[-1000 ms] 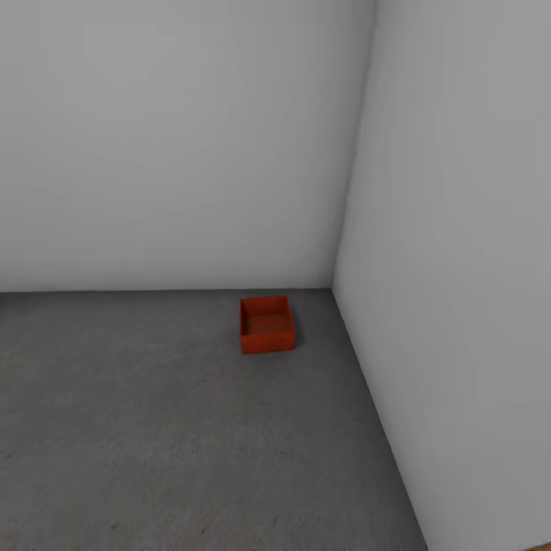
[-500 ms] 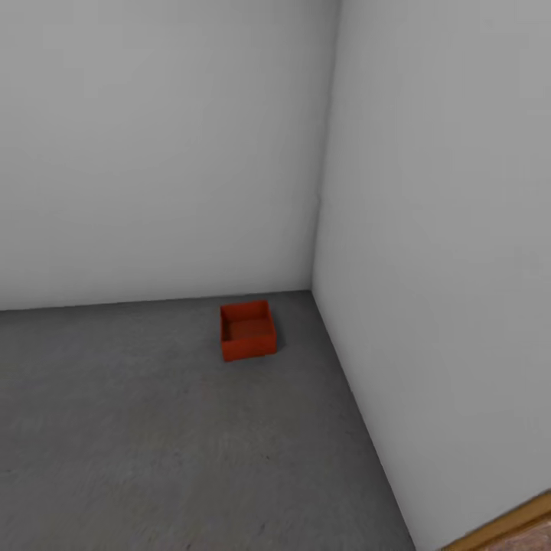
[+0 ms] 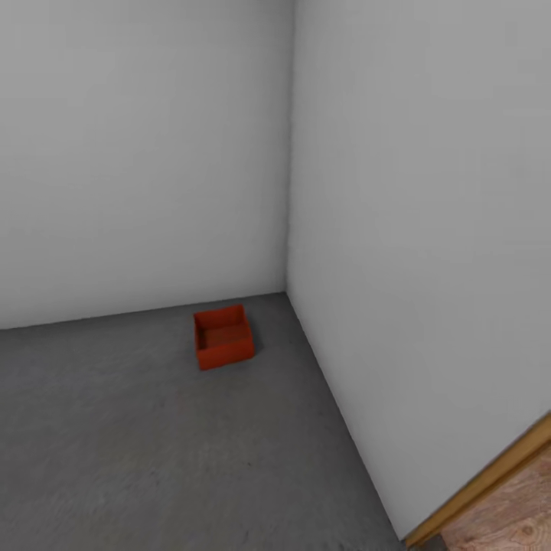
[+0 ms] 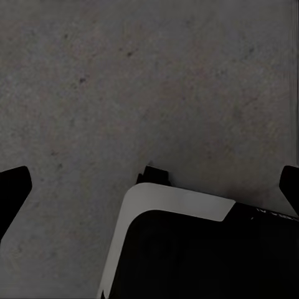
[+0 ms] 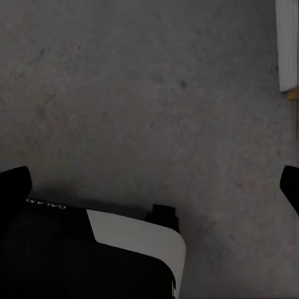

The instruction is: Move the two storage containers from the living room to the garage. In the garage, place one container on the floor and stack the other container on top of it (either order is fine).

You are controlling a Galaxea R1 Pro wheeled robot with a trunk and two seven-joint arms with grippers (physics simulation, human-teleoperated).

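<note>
storage container (image 3: 223, 337): one, open top up, on floor (image 3: 138, 451) at 11 o'clock, near corner of white walls (image 3: 413, 229) | left gripper (image 4: 149, 187): fingers wide apart, empty | right gripper (image 5: 149, 187): fingers wide apart, empty

The storage container (image 3: 223, 347) rests on the floor (image 3: 153, 451), near the wall corner (image 3: 289, 229). The wood-plank flooring (image 3: 513, 520) lies right of that corner's side wall.

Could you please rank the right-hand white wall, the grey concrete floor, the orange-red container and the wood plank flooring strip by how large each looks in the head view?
1. Right-hand white wall
2. Concrete floor
3. Wood plank flooring
4. Orange-red container; it sits farther away, so 3 and 4 are unsure.
</note>
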